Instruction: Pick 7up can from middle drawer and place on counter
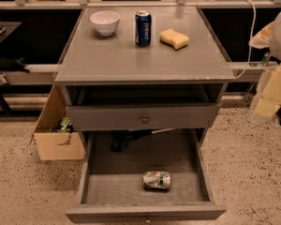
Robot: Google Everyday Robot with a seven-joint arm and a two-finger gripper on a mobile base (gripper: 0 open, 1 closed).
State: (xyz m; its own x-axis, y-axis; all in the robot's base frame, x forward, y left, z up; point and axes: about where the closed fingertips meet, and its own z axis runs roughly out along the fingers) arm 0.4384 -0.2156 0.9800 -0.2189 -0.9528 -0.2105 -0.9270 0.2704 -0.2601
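The 7up can [157, 180], green, white and silver, lies on its side on the floor of the open middle drawer [113, 187], near the drawer's front and a little right of centre. The counter [131, 55] is the flat grey top of the cabinet above it. My gripper [273, 90] shows only as a pale, blurred white and yellowish shape at the right edge of the camera view. It is beside the cabinet at about counter height, well up and to the right of the can. It holds nothing that I can see.
On the counter stand a white bowl [105, 22], a taller dark blue can [143, 28] and a yellow sponge [174, 38], all along the back half. A closed drawer with a knob [144, 119] sits above the open one. A cardboard box [56, 137] stands left of the cabinet.
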